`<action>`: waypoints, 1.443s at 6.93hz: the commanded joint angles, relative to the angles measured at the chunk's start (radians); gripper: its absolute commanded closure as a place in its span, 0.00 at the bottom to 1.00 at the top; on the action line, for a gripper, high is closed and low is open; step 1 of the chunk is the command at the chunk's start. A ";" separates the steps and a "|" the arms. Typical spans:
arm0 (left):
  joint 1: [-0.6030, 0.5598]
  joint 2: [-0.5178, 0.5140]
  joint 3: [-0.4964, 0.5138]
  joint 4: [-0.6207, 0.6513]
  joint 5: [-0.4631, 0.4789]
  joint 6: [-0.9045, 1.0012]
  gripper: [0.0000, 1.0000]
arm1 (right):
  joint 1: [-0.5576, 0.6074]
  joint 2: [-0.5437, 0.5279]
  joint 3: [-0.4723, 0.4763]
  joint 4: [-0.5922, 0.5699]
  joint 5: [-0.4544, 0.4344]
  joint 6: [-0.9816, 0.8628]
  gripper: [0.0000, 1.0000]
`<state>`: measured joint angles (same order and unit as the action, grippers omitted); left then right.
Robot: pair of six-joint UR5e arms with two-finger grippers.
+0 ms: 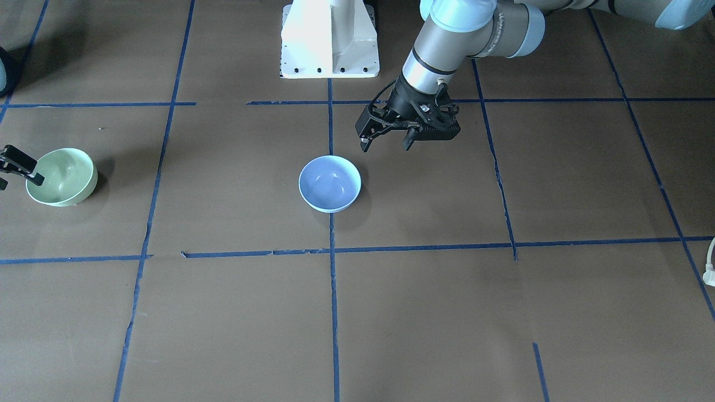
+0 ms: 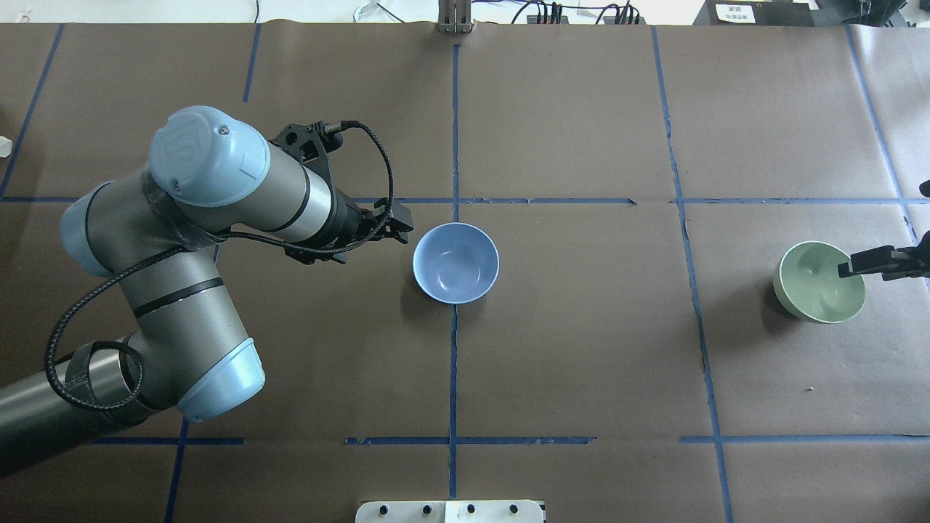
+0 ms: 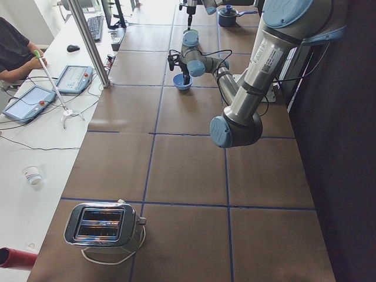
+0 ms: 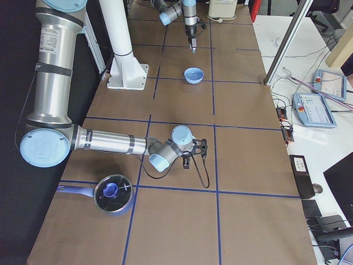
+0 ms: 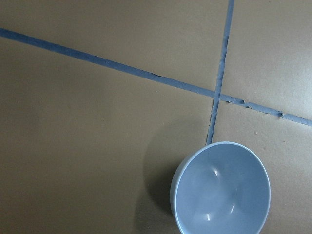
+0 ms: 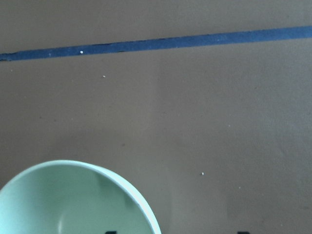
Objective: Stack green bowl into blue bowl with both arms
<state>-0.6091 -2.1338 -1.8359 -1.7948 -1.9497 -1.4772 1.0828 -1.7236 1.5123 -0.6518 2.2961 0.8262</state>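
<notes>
The blue bowl (image 1: 329, 183) stands upright at the table's middle, on a blue tape line; it also shows in the overhead view (image 2: 455, 262) and the left wrist view (image 5: 220, 190). My left gripper (image 1: 388, 143) hangs open and empty just beside it, on its left side, not touching it. The green bowl (image 1: 61, 176) sits far off on my right side (image 2: 819, 281). My right gripper (image 2: 868, 263) is at its rim, one finger over the inside and one outside. In the right wrist view the green bowl (image 6: 73, 197) fills the lower left, and the jaws stand apart.
The white pedestal base (image 1: 329, 39) stands at the robot's edge of the brown table, which is marked with blue tape lines. A toaster (image 3: 103, 226) stands at the table's left end. A dark pot (image 4: 113, 193) stands near the right end.
</notes>
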 commanded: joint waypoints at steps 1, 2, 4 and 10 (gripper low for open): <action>0.000 0.000 0.000 0.000 0.000 0.000 0.00 | -0.040 -0.004 -0.006 0.030 0.006 -0.010 0.97; 0.000 0.000 -0.002 0.000 0.000 -0.002 0.00 | -0.055 -0.002 -0.006 0.031 0.006 0.001 1.00; -0.003 0.000 -0.008 0.000 0.002 -0.002 0.00 | -0.114 0.030 0.066 0.017 0.003 0.074 1.00; -0.038 0.205 -0.219 0.000 -0.003 0.012 0.00 | -0.501 0.709 0.249 -0.557 -0.324 0.798 1.00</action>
<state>-0.6449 -1.9649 -2.0246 -1.7947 -1.9527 -1.4669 0.6802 -1.1418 1.7639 -1.0573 2.1049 1.5664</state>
